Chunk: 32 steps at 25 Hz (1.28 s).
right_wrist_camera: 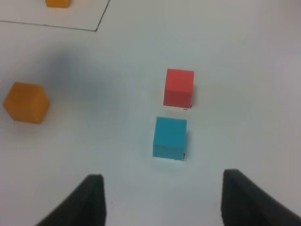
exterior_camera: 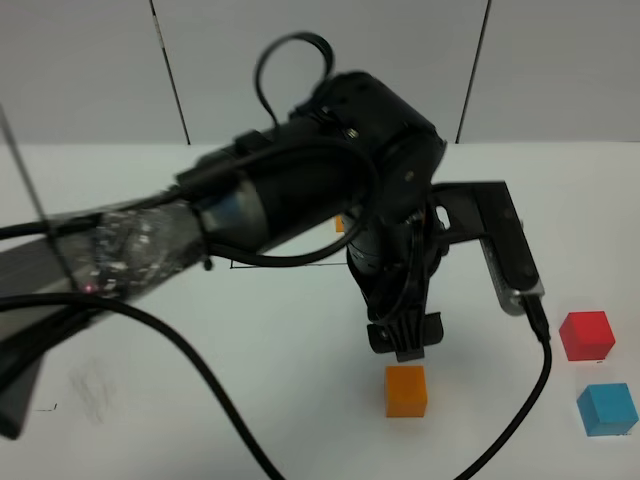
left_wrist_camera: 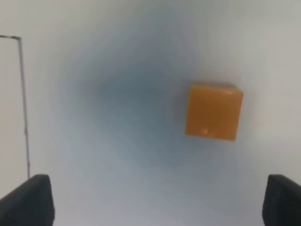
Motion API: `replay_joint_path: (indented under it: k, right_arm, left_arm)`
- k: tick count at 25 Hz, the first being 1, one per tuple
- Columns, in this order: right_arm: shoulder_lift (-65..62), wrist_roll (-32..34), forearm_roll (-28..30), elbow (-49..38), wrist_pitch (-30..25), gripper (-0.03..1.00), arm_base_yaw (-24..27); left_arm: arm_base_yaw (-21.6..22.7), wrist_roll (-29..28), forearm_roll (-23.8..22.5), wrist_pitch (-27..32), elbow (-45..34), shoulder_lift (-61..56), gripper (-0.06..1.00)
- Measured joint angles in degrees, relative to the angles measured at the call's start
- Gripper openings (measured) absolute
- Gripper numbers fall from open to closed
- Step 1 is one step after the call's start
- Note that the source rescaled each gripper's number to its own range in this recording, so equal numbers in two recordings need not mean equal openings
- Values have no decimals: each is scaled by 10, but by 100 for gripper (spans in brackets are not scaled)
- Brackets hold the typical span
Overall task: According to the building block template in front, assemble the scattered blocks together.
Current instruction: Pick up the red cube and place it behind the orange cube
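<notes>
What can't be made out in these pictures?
Building block template: in the exterior high view, almost all hidden behind the left arm; the right wrist view cuts it at the frame edge, showing only an orange piece.
Left gripper: the left wrist view shows just its fingertips at the edge.
Right gripper: absent from the exterior high view.

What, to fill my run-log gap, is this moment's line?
left pincer: open, by orange block | right pincer: open, empty | red block, blue block: apart
</notes>
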<state>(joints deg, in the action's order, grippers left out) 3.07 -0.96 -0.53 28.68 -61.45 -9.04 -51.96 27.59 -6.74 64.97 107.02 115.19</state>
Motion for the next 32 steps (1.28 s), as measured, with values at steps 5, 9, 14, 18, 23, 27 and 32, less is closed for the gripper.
replay_joint_path:
  k: [5, 9, 14, 18, 23, 27, 32]
  right_arm:
    - [0, 0, 0, 0, 0, 17, 0]
    - [0, 0, 0, 0, 0, 17, 0]
    - [0, 0, 0, 0, 0, 17, 0]
    - [0, 0, 0, 0, 0, 17, 0]
    - [0, 0, 0, 0, 0, 17, 0]
    - [0, 0, 0, 0, 0, 17, 0]
    - [0, 0, 0, 0, 0, 17, 0]
  left_arm:
    - [18, -146, -45, 30, 0, -94, 78]
    - [79, -249, -117, 30, 0, -149, 68]
    - [192, -358, -143, 31, 0, -215, 66]
    - [282, -395, -120, 31, -1, -262, 66]
    - [347, -381, -84, 31, -70, -336, 66]
    - [355, -374, -83, 31, -190, -414, 66]
    - [356, -374, -99, 31, -341, -540, 66]
